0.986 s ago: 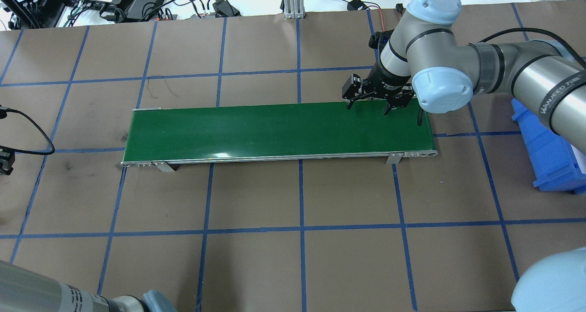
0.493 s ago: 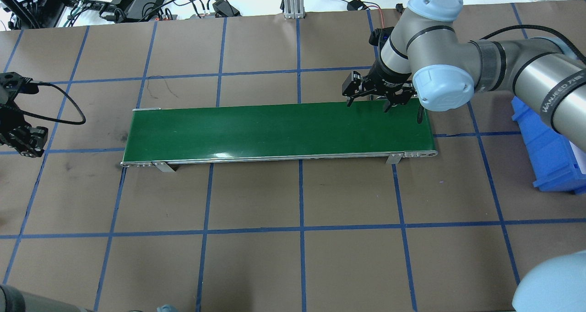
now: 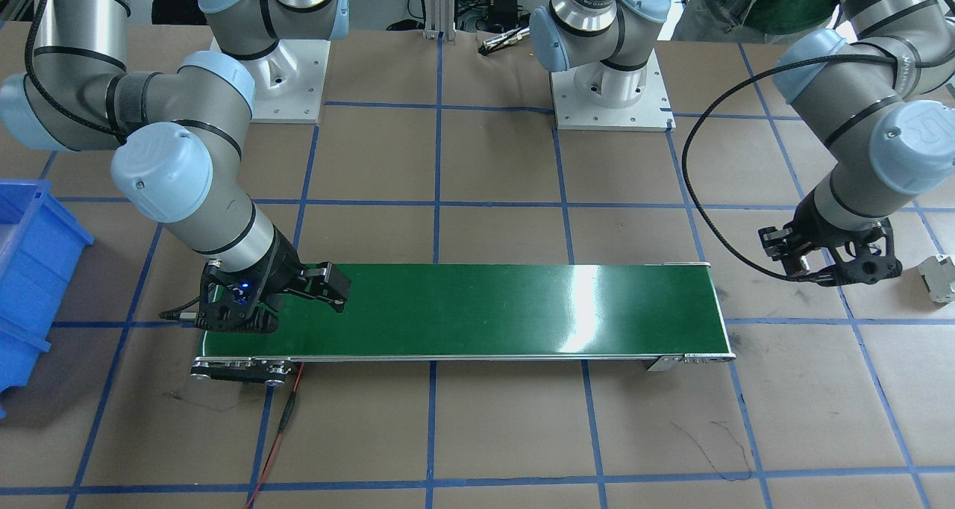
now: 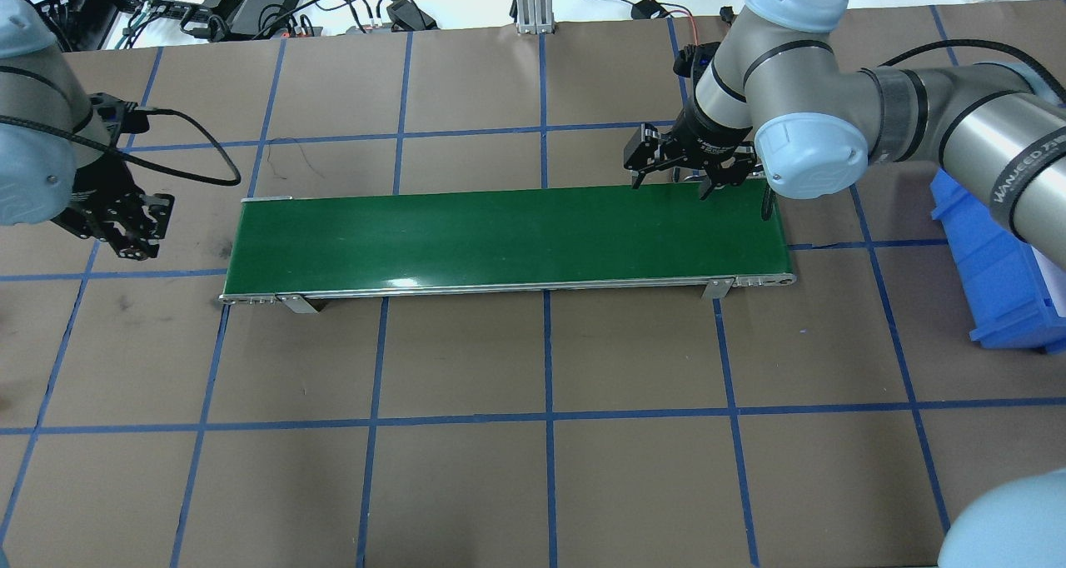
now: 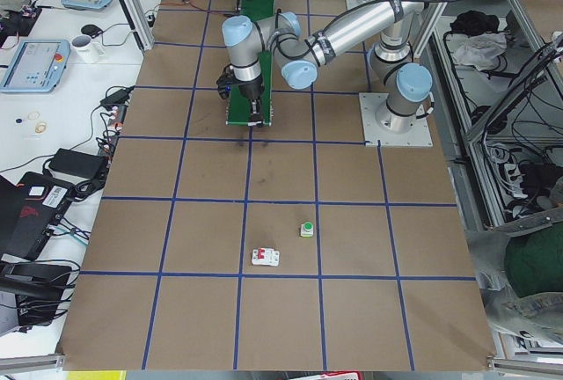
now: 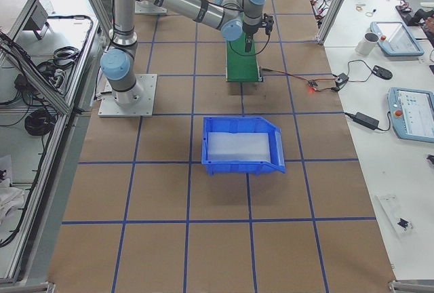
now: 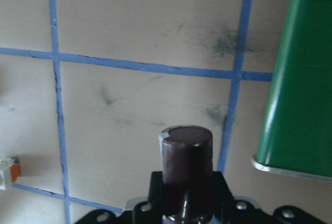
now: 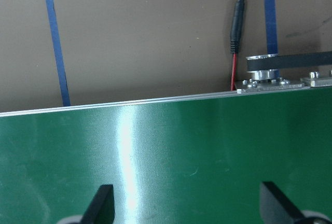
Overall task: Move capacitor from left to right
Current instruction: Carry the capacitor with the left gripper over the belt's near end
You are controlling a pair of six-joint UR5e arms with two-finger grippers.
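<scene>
The left end effector [image 4: 132,236] is closed on the capacitor [image 7: 185,156], held above the table [image 4: 541,351] just beside the belt's [image 4: 500,235] left end. Carry it level over the belt, lower until it touches, then release; the right end effector [image 4: 670,189] hangs spread wide at the right end

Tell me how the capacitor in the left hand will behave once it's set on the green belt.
The capacitor is a stubby round cylinder, so laid sideways on the belt it would probably roll. Its glossy sleeve looks slippery, so the left hand may need a firm grip.
</scene>
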